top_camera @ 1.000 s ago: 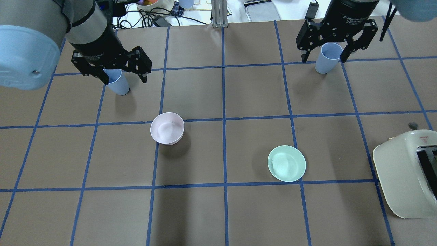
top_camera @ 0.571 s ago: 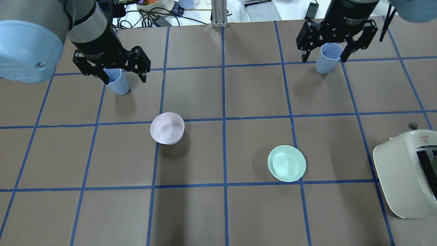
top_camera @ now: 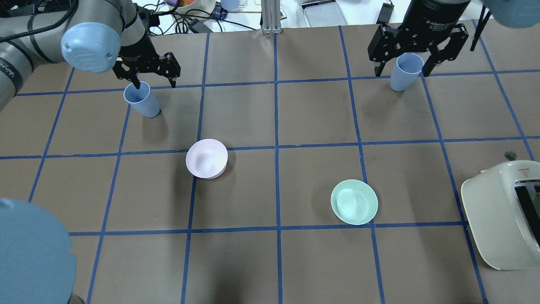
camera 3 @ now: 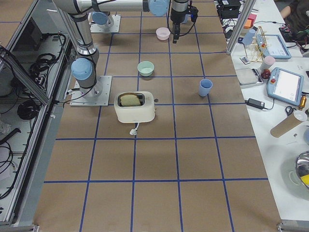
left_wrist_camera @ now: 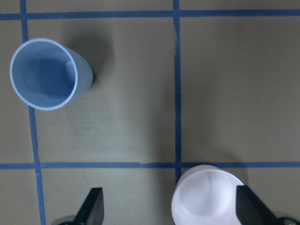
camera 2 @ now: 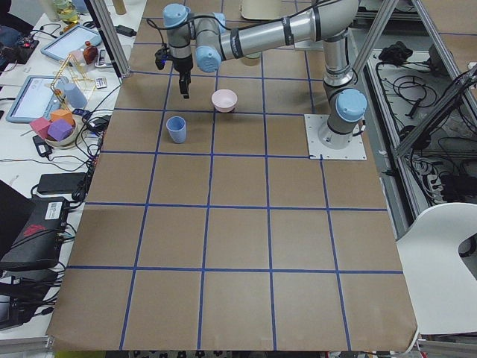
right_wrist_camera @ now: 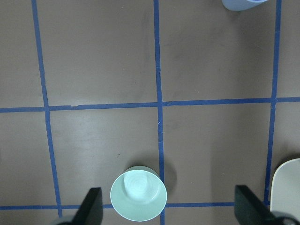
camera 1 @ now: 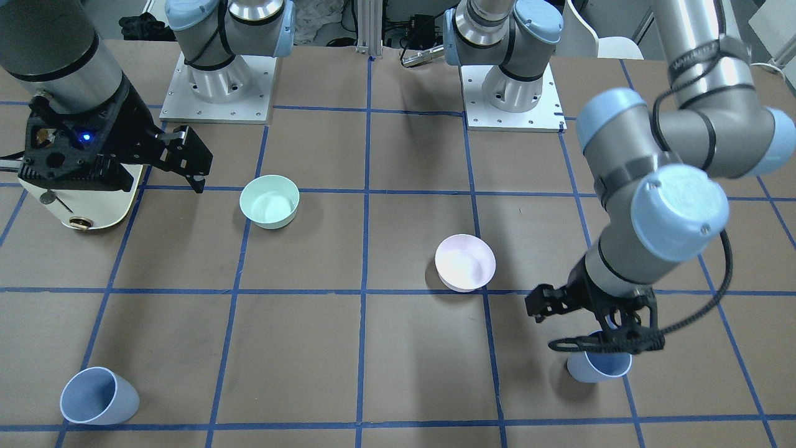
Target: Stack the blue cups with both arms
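One blue cup point(top_camera: 141, 99) stands upright at the far left; it also shows in the front view point(camera 1: 598, 367) and at the upper left of the left wrist view point(left_wrist_camera: 44, 75). My left gripper point(top_camera: 145, 75) is open and empty, just beyond this cup, which is not between its fingers point(left_wrist_camera: 93, 206). The other blue cup point(top_camera: 405, 71) stands at the far right, and shows in the front view point(camera 1: 99, 395) too. My right gripper point(top_camera: 415, 48) hangs high, well to the near side of it, open and empty. In the right wrist view only this cup's base point(right_wrist_camera: 243, 3) shows, at the top edge.
A pale pink bowl point(top_camera: 206, 158) sits left of centre, close to the left gripper's fingers in its wrist view point(left_wrist_camera: 208, 197). A mint-green bowl point(top_camera: 354, 202) sits right of centre. A cream toaster point(top_camera: 504, 213) stands at the right edge. Cables and clutter lie beyond the far edge.
My left arm has swung into a new pose and its gripper has dropped lower and slightly farther back, uncovering the left cup. The right gripper and both cups have barely moved.
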Motion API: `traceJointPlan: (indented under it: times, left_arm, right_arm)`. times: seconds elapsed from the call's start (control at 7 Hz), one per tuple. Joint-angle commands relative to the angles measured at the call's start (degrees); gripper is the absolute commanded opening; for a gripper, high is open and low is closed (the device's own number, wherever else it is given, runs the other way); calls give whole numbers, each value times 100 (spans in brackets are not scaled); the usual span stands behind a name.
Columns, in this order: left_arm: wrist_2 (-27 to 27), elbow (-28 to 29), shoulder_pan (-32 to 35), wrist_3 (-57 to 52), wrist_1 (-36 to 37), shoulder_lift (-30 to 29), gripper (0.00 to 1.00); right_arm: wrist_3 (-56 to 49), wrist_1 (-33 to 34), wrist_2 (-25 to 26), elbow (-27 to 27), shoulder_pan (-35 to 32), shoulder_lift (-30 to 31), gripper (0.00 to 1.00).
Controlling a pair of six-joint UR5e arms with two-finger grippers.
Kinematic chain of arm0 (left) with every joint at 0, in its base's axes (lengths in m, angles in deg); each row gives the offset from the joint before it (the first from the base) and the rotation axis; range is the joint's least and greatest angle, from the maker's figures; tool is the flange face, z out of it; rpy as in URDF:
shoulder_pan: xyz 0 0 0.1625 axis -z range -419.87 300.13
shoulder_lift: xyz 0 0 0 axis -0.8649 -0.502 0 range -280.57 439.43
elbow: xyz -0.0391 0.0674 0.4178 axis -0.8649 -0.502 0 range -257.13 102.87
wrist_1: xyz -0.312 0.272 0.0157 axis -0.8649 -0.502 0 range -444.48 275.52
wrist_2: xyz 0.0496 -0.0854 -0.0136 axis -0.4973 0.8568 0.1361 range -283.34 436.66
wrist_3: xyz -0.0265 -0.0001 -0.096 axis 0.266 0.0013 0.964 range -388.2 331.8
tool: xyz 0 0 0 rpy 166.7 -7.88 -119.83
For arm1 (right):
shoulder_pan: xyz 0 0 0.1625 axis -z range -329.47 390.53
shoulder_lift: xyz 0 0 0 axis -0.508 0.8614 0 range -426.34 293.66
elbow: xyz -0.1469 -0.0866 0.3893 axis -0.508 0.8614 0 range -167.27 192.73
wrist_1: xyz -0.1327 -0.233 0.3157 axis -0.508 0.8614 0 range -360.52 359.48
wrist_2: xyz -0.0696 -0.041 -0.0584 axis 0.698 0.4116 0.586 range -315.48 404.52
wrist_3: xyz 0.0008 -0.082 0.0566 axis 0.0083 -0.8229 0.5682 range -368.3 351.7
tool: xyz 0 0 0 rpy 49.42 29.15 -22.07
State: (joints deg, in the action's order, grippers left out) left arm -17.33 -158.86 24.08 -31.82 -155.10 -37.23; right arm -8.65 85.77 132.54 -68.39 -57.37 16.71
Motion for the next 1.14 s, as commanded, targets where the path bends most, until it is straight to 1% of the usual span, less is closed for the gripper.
traceJointPlan:
  times: [0.0,0.14,0.29,0.43,0.57,1.0]
  left_arm:
    - [-111,114,-326,-78,627,-680,100]
    - [-102,61,-318,-87,681,-752,88]
    - [-76,43,-318,-87,681,-770,47]
    - [-58,43,-309,-104,681,-753,15]
    - [-40,52,-231,-78,681,-692,0]
    - [-14,113,584,97,620,-306,0]
  right_arm:
    - [0,2,4,0,1,0,100]
    - [0,-7,13,0,1,0,100]
    - [9,2,-4,0,-7,0,100]
    - [9,-7,4,0,-8,0,100]
    - [18,2,-4,0,-16,0,100]
    - [-17,-33,-101,0,45,-35,100]
